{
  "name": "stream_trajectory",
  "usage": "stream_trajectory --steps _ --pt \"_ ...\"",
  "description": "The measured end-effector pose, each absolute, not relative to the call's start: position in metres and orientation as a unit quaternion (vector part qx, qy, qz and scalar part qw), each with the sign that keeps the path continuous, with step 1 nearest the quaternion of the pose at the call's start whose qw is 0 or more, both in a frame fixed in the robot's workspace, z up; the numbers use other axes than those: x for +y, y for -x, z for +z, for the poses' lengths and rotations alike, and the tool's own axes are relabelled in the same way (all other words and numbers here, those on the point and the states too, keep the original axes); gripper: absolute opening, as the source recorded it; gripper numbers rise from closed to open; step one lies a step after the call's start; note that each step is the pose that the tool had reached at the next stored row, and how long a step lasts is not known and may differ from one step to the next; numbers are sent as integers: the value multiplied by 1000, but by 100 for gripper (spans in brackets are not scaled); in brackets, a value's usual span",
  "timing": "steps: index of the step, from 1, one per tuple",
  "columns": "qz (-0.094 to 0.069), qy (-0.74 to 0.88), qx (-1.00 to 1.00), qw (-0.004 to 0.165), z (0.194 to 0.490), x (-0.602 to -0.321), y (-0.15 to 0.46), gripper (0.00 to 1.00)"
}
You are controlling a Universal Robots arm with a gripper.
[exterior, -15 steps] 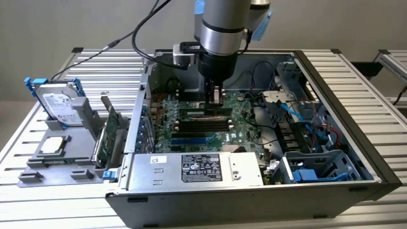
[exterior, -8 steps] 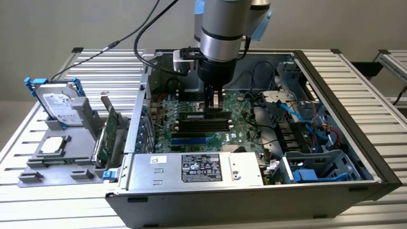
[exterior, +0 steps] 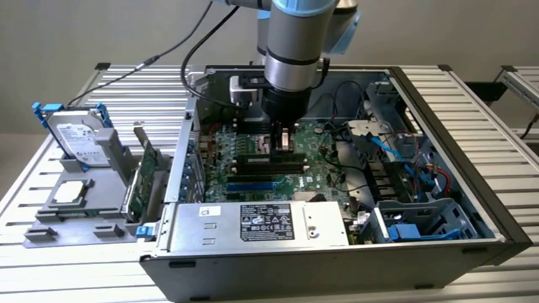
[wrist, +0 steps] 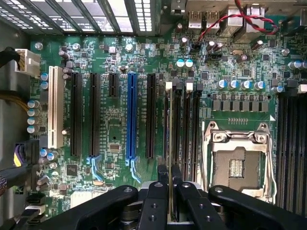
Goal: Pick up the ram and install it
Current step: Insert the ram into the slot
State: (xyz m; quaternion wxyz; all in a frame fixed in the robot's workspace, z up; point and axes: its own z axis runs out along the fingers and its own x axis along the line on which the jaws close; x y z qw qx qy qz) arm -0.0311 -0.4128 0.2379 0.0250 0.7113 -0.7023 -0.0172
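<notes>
tool (wrist: 170, 173) clamped on ram (wrist: 170, 124), ram edge-on along black memory slots (wrist: 184, 129), beside CPU socket (wrist: 237, 160), on motherboard (wrist: 115, 129), inside open PC case (exterior: 337, 278) on bench (exterior: 126, 88)

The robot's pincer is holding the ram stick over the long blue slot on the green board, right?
Not quite. The pincer does hold the ram, but the ram is lined up with the black memory slots beside the processor socket, not with the long blue slot, which lies further off. The wrist view shows it.
</notes>
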Motion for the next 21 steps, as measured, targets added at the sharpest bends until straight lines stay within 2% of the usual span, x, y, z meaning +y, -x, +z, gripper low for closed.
stream_trajectory --steps 5,21 --pt "-17 -711 -702 26 229 -413 31 14" --pt "-14 -711 -702 25 226 -411 31 14"
